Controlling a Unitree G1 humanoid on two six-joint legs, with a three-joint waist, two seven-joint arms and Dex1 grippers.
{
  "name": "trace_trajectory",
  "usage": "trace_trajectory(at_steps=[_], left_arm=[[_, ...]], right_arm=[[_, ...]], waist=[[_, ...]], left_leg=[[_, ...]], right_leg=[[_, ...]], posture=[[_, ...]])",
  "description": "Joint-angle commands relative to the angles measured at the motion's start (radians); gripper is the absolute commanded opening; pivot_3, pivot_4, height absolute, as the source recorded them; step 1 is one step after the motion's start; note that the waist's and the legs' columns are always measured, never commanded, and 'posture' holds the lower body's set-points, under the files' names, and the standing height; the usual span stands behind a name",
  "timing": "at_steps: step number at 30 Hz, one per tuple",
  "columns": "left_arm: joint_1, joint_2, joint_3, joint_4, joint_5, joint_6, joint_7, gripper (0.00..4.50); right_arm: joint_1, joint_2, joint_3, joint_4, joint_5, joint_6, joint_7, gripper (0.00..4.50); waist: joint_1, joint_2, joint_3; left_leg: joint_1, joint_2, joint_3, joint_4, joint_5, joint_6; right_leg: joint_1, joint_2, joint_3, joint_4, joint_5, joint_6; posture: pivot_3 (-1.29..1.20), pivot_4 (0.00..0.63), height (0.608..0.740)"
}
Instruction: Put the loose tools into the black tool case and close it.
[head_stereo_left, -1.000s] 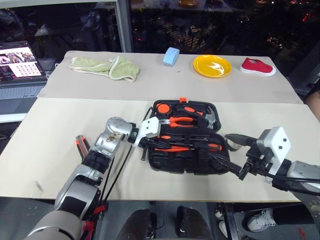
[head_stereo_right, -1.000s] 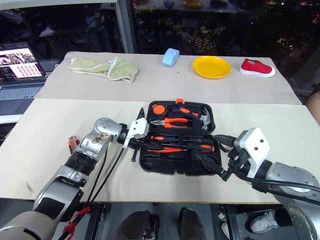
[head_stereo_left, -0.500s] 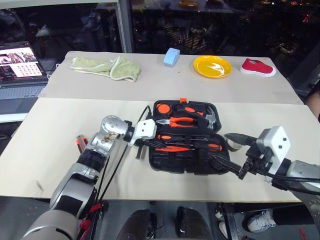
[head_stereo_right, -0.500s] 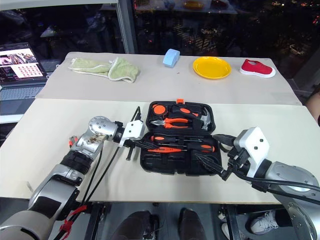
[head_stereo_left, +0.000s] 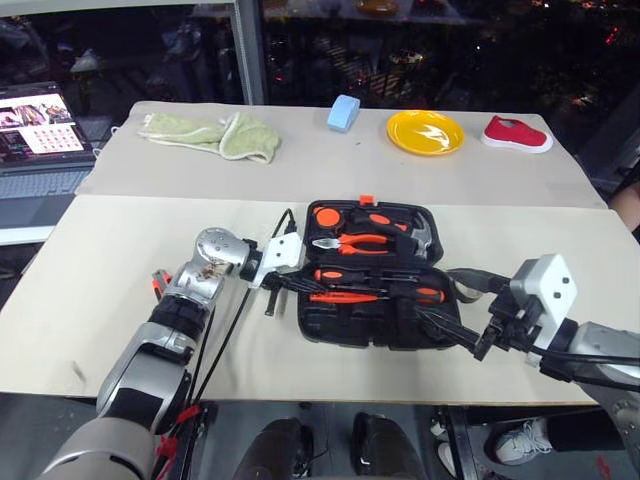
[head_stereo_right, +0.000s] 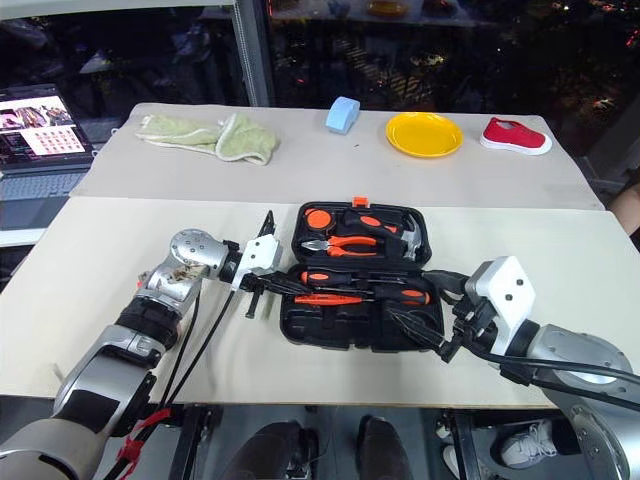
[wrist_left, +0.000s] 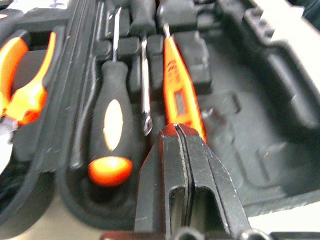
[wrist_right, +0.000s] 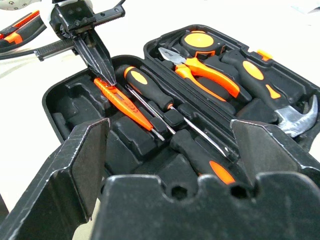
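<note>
Black hinged plastic tool case (head_stereo_left: 372, 275) open on beige counter (head_stereo_left: 120, 260), no legible lettering. Left gripper (wrist_right: 102, 70) jaws closed at slim orange tester screwdriver (wrist_left: 181, 95); right gripper (head_stereo_left: 455, 305) jaws wide, empty.

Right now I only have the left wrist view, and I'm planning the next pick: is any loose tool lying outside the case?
Observer: Yes. The utility knife lies on the table just left of the left forearm, apart from the black tool case.
Operator: Where is the other arm?
Observer: The right gripper hangs open at the case's near right corner, holding nothing.
Operator: How does the lid stand?
Observer: The case lies opened flat. Its far half holds the pliers and the hammer.
</note>
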Motion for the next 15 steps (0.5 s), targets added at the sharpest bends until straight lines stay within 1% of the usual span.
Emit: trace_trajectory(at_steps=[1,9,15], left_arm=[[-0.026,0.015,-0.017,0.035,0.035,-0.039,-0.012,0.03],[-0.022,0.03,-0.024,0.058,0.037,-0.092,-0.05,0.03],[-0.006,0.007,-0.024,0.036,0.024,-0.093,-0.042,0.03]], right_arm=[[-0.012,0.009,-0.004,-0.02,0.005,-0.018,-0.008,4.5],[-0.002,0.024,-0.014,-0.021,0.006,-0.018,-0.017,4.5],[-0.003,0.034,-0.018,-0.018,0.008,-0.016,-0.025,4.5]], waist=[[0.0,0.0,0.0],[-0.002,0.0,0.0],[-0.001,0.0,0.0]], left_leg=[[0.0,0.0,0.0,0.0,0.0,0.0],[0.001,0.0,0.0,0.0,0.001,0.001],[0.001,0.0,0.0,0.0,0.001,0.002]], right_leg=[[0.0,0.0,0.0,0.0,0.0,0.0],[0.0,0.0,0.0,0.0,0.0,0.0],[0.001,0.0,0.0,0.0,0.0,0.0]], posture=[[0.0,0.15,0.732],[0.0,0.15,0.732],[0.0,0.15,0.732]])
